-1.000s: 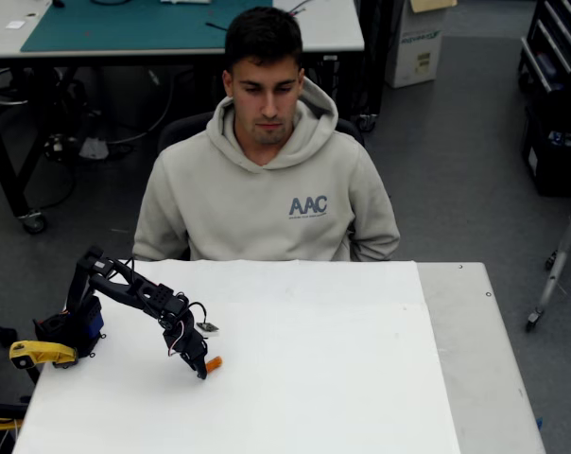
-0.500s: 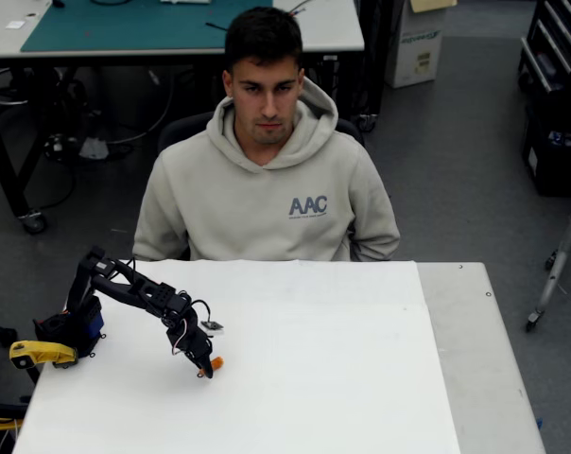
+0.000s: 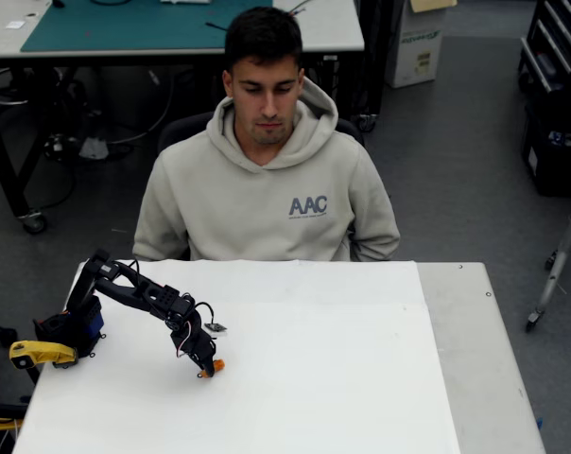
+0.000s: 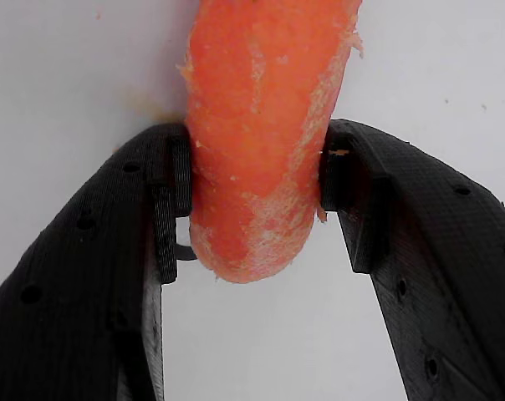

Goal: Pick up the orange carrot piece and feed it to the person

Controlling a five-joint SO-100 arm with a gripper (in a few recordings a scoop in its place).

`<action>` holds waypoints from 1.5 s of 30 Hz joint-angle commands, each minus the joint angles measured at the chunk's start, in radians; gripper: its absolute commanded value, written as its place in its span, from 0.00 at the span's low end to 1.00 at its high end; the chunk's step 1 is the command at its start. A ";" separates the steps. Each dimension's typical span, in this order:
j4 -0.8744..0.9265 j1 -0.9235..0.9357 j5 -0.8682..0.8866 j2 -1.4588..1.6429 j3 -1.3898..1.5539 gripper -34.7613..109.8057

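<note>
The orange carrot piece (image 4: 261,142) lies on the white table, with both black fingers pressed against its sides in the wrist view. From overhead, the carrot piece (image 3: 216,364) shows as a small orange stub at the tip of the black arm's gripper (image 3: 208,367), low over the table's left half. The gripper (image 4: 254,192) is shut on the carrot. The person (image 3: 267,180) in a beige-grey hoodie sits behind the table's far edge, looking down.
The white table (image 3: 342,378) spreads wide to the right of the arm. A yellow clamp part (image 3: 40,353) sits at the arm's base on the left edge. The arm's small wrist camera board shows just beyond the gripper.
The gripper has shifted slightly right over the carrot piece, and its fingers now close on it. The person's head has stayed nearly still.
</note>
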 commanded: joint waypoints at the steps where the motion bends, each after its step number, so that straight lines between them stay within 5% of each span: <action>1: 0.003 0.005 -0.009 0.003 -0.017 0.28; 14: 0.011 -0.046 0.110 0.043 -0.041 0.22; 31: 0.000 -0.276 0.137 0.515 -0.095 0.22; 45: 0.002 -0.374 0.103 0.279 -0.706 0.22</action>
